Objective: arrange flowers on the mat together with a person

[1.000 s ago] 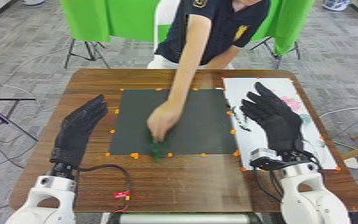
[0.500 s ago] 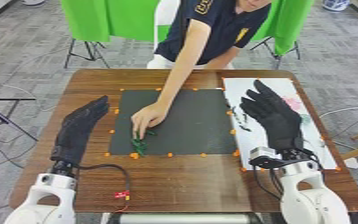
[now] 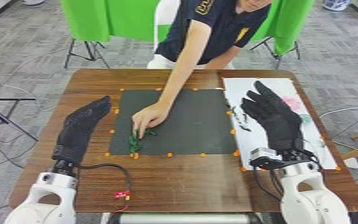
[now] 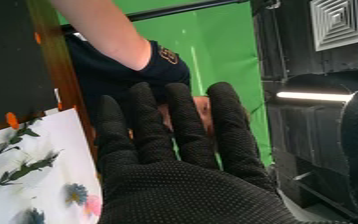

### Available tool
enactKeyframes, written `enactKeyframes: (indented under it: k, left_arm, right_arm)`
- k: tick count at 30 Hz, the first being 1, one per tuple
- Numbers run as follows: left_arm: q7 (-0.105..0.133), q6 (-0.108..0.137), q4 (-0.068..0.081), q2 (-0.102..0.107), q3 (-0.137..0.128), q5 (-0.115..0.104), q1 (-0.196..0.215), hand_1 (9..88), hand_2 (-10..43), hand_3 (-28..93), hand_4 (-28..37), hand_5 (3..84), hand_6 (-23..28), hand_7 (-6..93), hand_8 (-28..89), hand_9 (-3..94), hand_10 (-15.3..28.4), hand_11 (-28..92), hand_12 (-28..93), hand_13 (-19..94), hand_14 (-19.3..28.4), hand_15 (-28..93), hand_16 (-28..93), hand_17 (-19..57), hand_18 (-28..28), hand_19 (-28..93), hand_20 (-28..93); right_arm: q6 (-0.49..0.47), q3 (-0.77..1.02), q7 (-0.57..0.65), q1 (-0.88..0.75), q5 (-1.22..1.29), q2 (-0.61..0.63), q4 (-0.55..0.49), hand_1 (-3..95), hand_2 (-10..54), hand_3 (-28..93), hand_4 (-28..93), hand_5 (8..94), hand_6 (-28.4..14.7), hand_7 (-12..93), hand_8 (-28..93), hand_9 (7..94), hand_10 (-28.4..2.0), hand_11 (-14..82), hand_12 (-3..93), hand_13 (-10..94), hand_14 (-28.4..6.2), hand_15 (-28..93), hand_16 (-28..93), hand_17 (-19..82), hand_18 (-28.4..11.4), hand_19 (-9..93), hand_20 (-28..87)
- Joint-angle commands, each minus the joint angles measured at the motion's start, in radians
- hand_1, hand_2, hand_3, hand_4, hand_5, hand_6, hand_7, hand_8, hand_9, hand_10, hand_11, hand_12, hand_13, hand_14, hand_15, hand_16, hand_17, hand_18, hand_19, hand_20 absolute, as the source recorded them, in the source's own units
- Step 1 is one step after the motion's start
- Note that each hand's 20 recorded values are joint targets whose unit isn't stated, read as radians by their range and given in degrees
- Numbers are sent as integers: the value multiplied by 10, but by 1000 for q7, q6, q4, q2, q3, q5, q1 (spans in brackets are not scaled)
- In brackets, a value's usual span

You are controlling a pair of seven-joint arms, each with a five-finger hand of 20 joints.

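In the head view, my left hand (image 3: 80, 129) is half closed beside the dark mat (image 3: 189, 120), fingers bent. My right hand (image 3: 275, 120) stands open over the white sheet (image 3: 245, 89); in the right wrist view the same right hand (image 4: 180, 175) has straight fingers and holds nothing. A person's hand (image 3: 149, 118) presses its fingertips at a green leafy stem (image 3: 135, 144) on the mat's near left corner. On the sheet (image 4: 7, 150) in the right wrist view lie leafy sprigs (image 4: 26, 170), a blue-grey flower (image 4: 76, 193) and a pink flower (image 4: 93, 205).
The brown table (image 3: 193, 185) spans between both arms. Orange marks (image 3: 169, 155) line the mat's edges. A black cable (image 3: 113, 166) with a red piece (image 3: 122, 194) lies near my left wrist. The person's forearm (image 3: 186, 60) crosses the table's far edge.
The person's hand has moved from the mat's middle toward its left side, and the green stem has gone with it to the near left corner. My two hands have barely moved.
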Motion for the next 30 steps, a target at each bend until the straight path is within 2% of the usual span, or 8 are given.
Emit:
enactKeyframes:
  k: [1,5,9,16,20,23,26,30]
  left_arm:
    - [-14,-8,7,-8,-11,-1,9,243,-8,624,-199,476,6,80,-53,398,137,94,136,260,159,57,67,-19,144,45,138]
    - [-19,-24,10,-9,-9,4,3,243,-9,626,-200,475,7,81,-52,398,137,94,136,259,159,57,67,-19,143,44,138]
    - [-23,-15,5,-4,-11,-1,10,243,-8,626,-199,475,9,79,-52,397,136,94,137,259,159,57,67,-19,143,42,139]
    - [-29,-12,9,0,-10,-2,6,245,-10,627,-196,469,14,77,-49,396,135,95,139,257,159,57,68,-20,142,41,140]
    - [-39,-22,7,-5,-13,0,11,245,-9,626,-195,466,17,76,-48,395,135,95,140,257,159,56,68,-21,142,41,140]
    - [-42,-17,5,-7,-16,-1,14,245,-10,626,-195,464,20,74,-47,394,135,95,141,257,160,56,68,-21,142,40,140]
    - [-48,-11,-1,-8,-19,3,19,245,-8,624,-196,462,24,73,-46,393,135,94,141,256,160,56,68,-22,142,40,140]
    - [-61,-29,-2,-8,-23,4,15,244,-9,624,-196,458,27,73,-43,392,134,95,142,256,161,55,68,-22,141,40,140]
  right_arm:
    - [8,-2,-9,-9,-3,-2,-3,92,-6,742,-159,354,-33,69,-65,363,-158,32,134,293,-173,72,173,151,-162,70,203]
    - [12,-3,-10,-10,-3,3,-3,92,-6,742,-160,354,-33,69,-65,363,-158,32,135,293,-173,72,174,151,-162,69,203]
    - [6,-4,-9,-5,-5,1,0,93,-6,742,-161,354,-34,68,-65,364,-158,32,136,293,-173,72,174,151,-162,69,203]
    - [1,-2,-39,-7,9,-3,8,82,-13,721,-173,353,-33,69,-64,365,-159,34,141,299,-177,78,181,155,-172,73,203]
    - [-12,4,-65,-11,-9,-8,9,54,-89,689,-264,359,-36,71,-66,370,-158,34,148,311,-174,81,188,170,-180,74,204]
    - [-21,9,-71,-12,-26,-3,7,60,-95,672,-280,368,-45,72,-67,375,-157,36,150,317,-171,85,191,177,-186,79,207]
    - [-47,31,-85,7,-63,19,7,83,-95,656,-282,375,-51,73,-67,380,-157,38,155,331,-175,94,202,200,-199,134,246]
    - [-1,84,-144,27,-183,85,-22,152,-95,604,-282,407,-65,68,-67,431,-153,52,169,441,-178,131,224,283,-195,246,343]
